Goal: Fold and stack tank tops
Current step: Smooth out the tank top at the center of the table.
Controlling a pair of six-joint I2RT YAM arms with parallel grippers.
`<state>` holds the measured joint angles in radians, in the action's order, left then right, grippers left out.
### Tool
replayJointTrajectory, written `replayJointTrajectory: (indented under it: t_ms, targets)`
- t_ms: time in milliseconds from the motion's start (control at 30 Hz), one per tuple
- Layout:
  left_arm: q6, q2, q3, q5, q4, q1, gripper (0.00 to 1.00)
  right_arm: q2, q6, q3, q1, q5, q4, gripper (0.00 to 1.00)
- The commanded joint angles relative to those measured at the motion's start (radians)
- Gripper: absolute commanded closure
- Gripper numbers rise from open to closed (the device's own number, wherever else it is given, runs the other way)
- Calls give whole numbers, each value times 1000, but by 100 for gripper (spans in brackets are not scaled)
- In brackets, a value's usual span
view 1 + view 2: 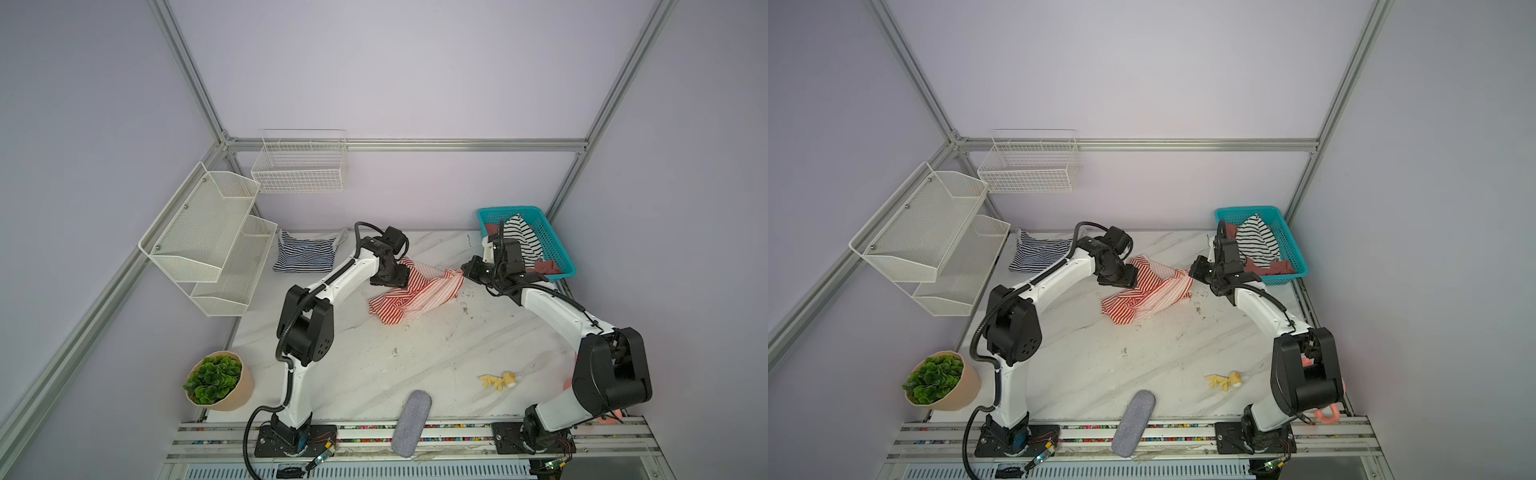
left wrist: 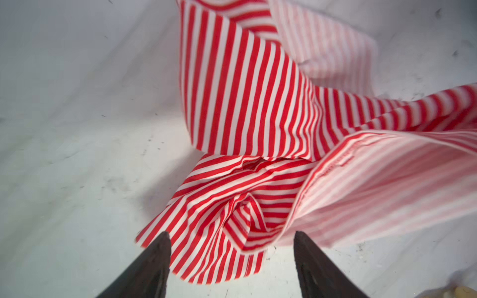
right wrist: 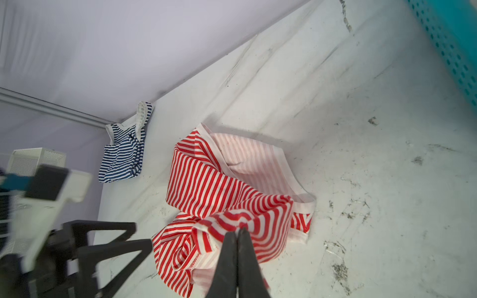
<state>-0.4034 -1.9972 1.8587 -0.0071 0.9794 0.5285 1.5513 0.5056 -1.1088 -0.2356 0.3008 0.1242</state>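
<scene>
The red-and-white striped tank top (image 1: 415,299) (image 1: 1146,299) lies crumpled at the middle back of the marble table. One edge is lifted toward the right. My right gripper (image 3: 237,229) (image 1: 465,270) is shut on that raised fold of the red-and-white top (image 3: 206,180). My left gripper (image 2: 231,233) (image 1: 390,282) is open over the top's left side. Its fingers stand wide apart, and the striped cloth (image 2: 245,103) lies loose below and between them. The navy-and-white tank top (image 1: 305,257) (image 3: 121,160) lies folded at the back left, against the wall.
A teal basket (image 1: 555,245) at the back right holds a black-and-white striped cloth (image 1: 525,241) and reddish cloths. A grey felt case (image 1: 410,422) lies over the front edge. A potted plant (image 1: 218,380), a white mesh shelf (image 1: 208,245), a wire basket (image 1: 301,166) and a small yellow toy (image 1: 498,380) are around.
</scene>
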Motion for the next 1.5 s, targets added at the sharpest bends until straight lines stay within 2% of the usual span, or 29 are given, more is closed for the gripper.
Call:
replayJointTrajectory:
  t_ms: [0,100,233,333,500,667,1333,1467]
  targets:
    - [-48,179,-101,-81,-3,9,35,17,-18,-34,8,9,-30,100]
    - [-75,251,-220,-112,-21,67,49,29,-20,-39,10,4,-34,100]
    - [-116,265,-328,-170,-15,159,59,31,-22,-39,13,10,-37,100]
    - [-163,235,-383,-173,-15,192,64,25,-24,-32,15,11,-38,100]
    - [-220,171,-410,-223,-30,209,65,9,-19,-8,17,15,-50,100]
    - [-252,113,-398,-245,-47,209,56,7,-15,8,17,23,-59,100]
    - [-279,-28,-359,-236,-93,205,56,0,-6,43,21,27,-77,100]
    - [-288,-48,-358,-234,-97,195,59,-3,-6,44,22,26,-77,100]
